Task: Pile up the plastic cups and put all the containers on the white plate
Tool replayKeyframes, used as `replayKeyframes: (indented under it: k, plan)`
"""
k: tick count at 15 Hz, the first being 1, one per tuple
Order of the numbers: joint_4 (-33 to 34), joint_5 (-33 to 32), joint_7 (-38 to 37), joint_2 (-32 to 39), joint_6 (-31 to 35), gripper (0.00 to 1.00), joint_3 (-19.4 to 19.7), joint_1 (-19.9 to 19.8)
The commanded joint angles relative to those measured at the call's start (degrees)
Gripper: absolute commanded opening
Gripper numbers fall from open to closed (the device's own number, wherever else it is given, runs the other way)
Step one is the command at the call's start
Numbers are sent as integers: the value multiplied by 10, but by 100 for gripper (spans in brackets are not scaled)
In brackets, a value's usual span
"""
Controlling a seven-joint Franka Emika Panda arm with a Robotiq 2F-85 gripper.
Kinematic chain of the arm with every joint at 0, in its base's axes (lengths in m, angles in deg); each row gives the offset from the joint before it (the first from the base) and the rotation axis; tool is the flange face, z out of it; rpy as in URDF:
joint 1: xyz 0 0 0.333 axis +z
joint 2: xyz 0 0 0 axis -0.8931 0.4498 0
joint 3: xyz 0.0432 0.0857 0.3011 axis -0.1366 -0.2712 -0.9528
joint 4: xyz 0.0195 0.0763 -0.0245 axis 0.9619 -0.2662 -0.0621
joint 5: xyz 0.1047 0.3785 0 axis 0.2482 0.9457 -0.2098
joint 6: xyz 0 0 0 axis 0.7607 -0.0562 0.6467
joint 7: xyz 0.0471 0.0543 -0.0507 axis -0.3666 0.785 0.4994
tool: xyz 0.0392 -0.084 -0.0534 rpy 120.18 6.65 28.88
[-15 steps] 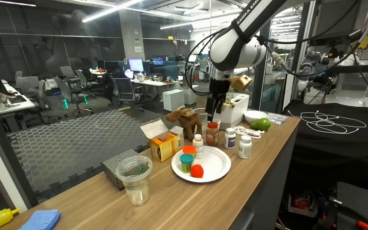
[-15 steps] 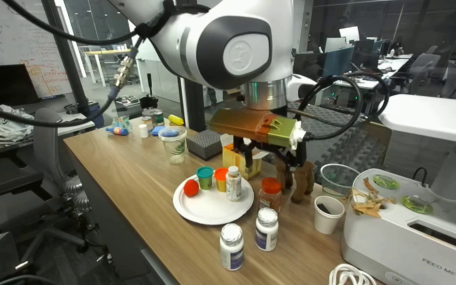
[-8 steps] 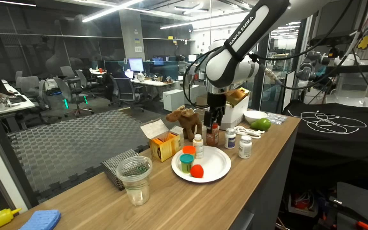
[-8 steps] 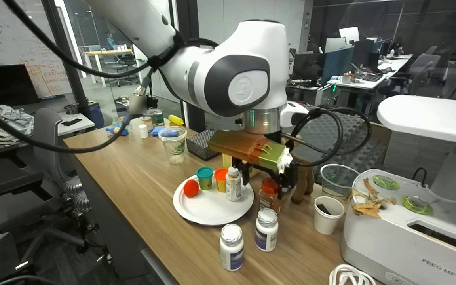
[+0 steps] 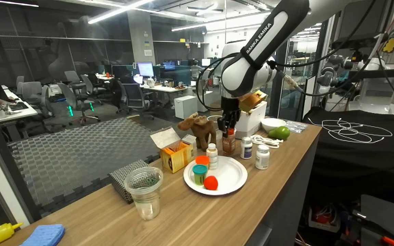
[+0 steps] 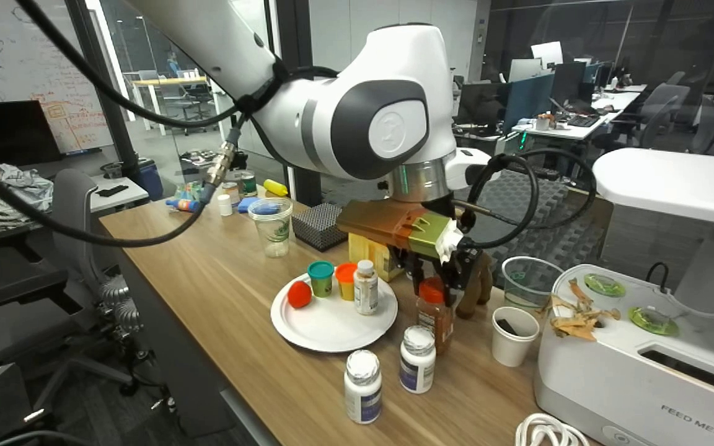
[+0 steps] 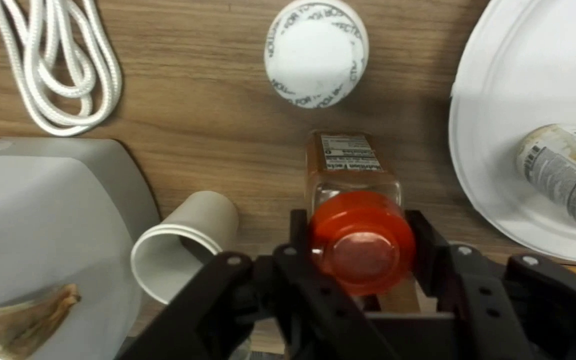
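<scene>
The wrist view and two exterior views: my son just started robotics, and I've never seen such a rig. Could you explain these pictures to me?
The machine is a robot arm, a jointed mechanical limb with a two-fingered end effector, the part that grasps. Two cameras outside it watch the wooden counter from different places; the wrist view comes from a camera carried on the arm, looking down past the end effector.

On the counter sits a white plate carrying a white-capped bottle, a teal-lidded tub, an orange-lidded tub and a round red object. Off the plate stand two white bottles, a white cup and a clear plastic cup, among other things.

The end effector grips a red-capped jar near its top; whether it is lifted, I can't tell.
</scene>
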State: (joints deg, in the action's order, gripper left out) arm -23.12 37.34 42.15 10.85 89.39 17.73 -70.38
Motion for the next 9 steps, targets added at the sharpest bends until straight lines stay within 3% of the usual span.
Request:
replayKeyframes:
  k: [1,4,9]
  plan:
    - [-1,-40,-51,-12,17,29,32,23]
    - [-14,-26,-26,-37,7,29,14,11]
    - [-40,71,109,-77,-1,29,-70,-34]
